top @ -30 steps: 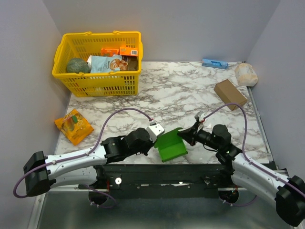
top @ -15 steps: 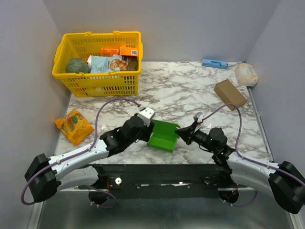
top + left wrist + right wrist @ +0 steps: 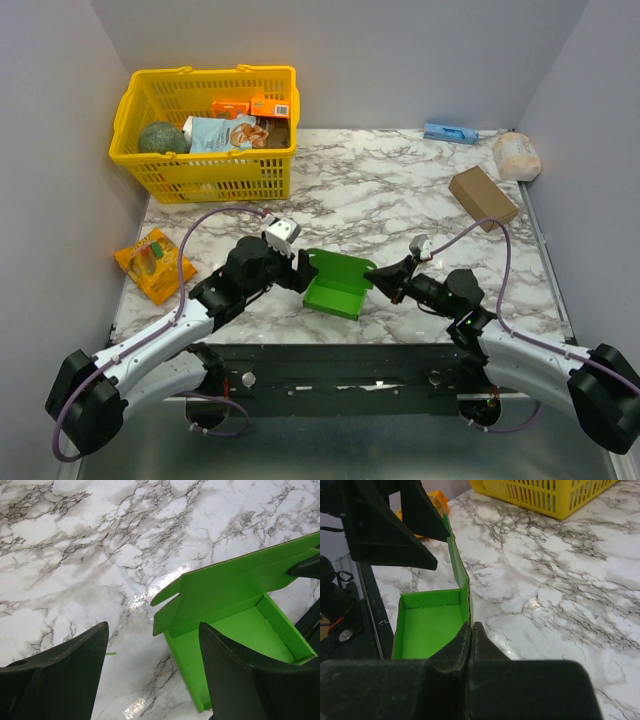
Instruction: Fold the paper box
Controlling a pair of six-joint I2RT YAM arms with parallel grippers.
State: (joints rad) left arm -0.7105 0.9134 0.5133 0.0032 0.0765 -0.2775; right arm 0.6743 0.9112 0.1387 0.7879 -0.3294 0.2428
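From above, the green paper box [image 3: 335, 282] lies on the marble table [image 3: 400, 190] near its 6 o'clock edge, between the two arms. The left gripper [image 3: 300, 268] sits at the box's 9 o'clock with its fingers spread wide. The right gripper [image 3: 375, 275] is at the box's 3 o'clock. Only the right wrist view shows the grip up close: the right gripper's [image 3: 471, 627] tips are pressed together on the box's [image 3: 427, 625] thin standing wall. The left wrist view shows the box [image 3: 235, 610] open on top, with one flap raised, by the left gripper's [image 3: 152, 630] 3 o'clock finger. Only the top view shows the whole yellow basket [image 3: 205, 150] at 11 o'clock.
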